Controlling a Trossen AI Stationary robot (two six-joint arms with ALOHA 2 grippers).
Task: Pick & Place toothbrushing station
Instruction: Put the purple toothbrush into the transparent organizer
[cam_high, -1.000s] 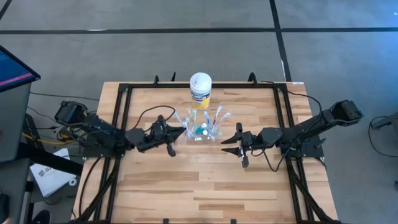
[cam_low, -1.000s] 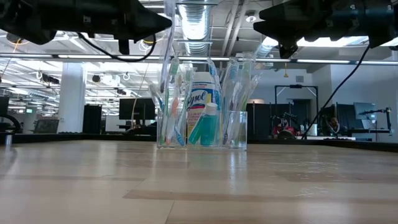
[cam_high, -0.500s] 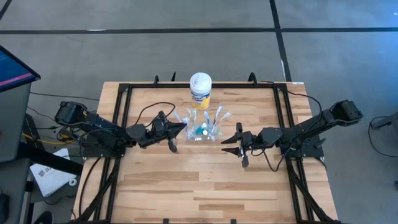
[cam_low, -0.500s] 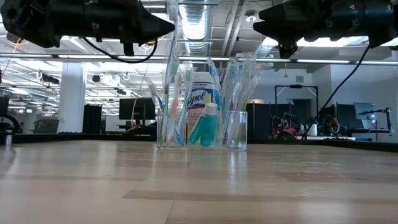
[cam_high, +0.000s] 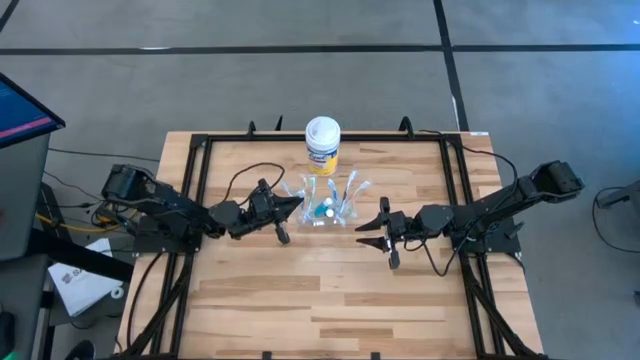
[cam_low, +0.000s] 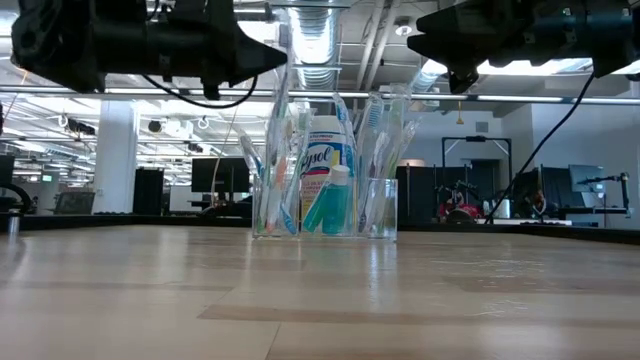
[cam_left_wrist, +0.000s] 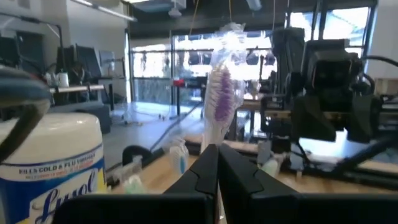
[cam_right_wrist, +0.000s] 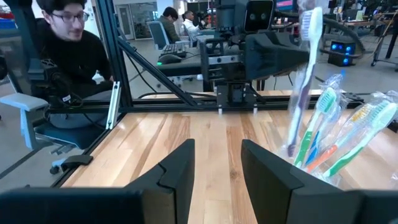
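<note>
High view: the left gripper (cam_high: 291, 206) is hovering just left of the clear plastic cup (cam_high: 326, 212), which is standing near the middle of the tabletop (cam_high: 300, 300), packed with toothbrushes (cam_high: 352, 186) fanning outward and a teal tube (cam_low: 326, 200). The left wrist view is showing those fingers (cam_left_wrist: 214, 168) pressed fully together on the handle of a white toothbrush with purple bristles (cam_left_wrist: 221, 93), its plastic-wrapped head pointing up. From the low view the brush is hanging above the cup's left side, among the others.

The right gripper (cam_high: 366, 233) is waiting just right of the cup and nearer the front edge, its fingers (cam_right_wrist: 180, 165) standing partly apart and holding nothing.

A yellow Lysol canister (cam_high: 322, 146) is standing just behind the cup on the far side.

The risk, as I see it: the held brush is so close to its neighbours that any sideways move could be catching their heads, dragging them out or tipping the light cup. The pinch is high on a slim handle, so the brush may swivel or slip. A drift toward the far side could nudge the canister.
</note>
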